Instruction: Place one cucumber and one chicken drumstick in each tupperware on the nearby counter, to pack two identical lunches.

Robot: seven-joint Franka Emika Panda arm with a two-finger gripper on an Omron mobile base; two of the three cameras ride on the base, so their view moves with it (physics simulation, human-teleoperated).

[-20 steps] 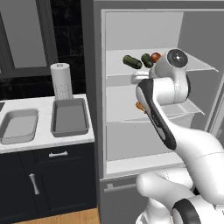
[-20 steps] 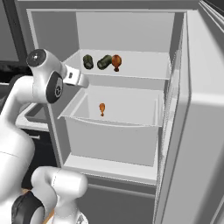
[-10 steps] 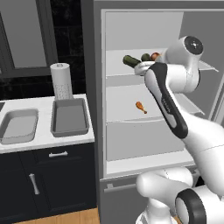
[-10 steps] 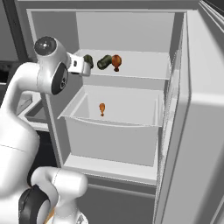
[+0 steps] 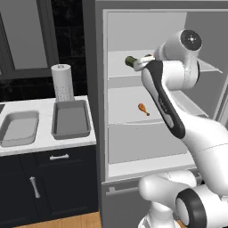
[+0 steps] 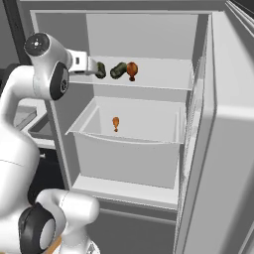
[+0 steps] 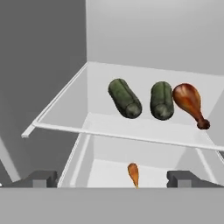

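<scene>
Gripper (image 7: 111,178) is spread wide, nothing between the fingers, hanging at the open front of the fridge's glass shelf (image 7: 65,109) and aimed along it; reads as lining up for the first pick. On that shelf, mid-depth: two cucumbers side by side, left cucumber (image 7: 125,98) angled with its near end toward the middle, right cucumber (image 7: 162,100) roughly straight front-to-back. A chicken drumstick (image 7: 189,102) lies just beside the right cucumber toward the shelf's right edge, bone end pointing to the front right. Right cucumber and drumstick look almost touching, so the left cucumber is the cleaner target: free on its left side, and in the right base view it sits nearest the gripper (image 6: 94,68). The jaws are wide enough to straddle it, but its slant probably calls for some wrist roll. A second drumstick (image 7: 133,173) is down in the clear drawer (image 6: 124,144) under the shelf, near the drawer's middle, well apart from the walls; that needs a separate, lower reach. Both tupperware are on the counter (image 5: 49,141) left of the fridge and empty: the lighter container (image 5: 18,128) toward the counter's left end, the darker tray (image 5: 70,118) next to it near the right end, with a paper towel roll (image 5: 63,82) at the back edge behind the tray. Nothing packed yet. Main risk: nudging the cucumber so it rolls into its neighbour.
</scene>
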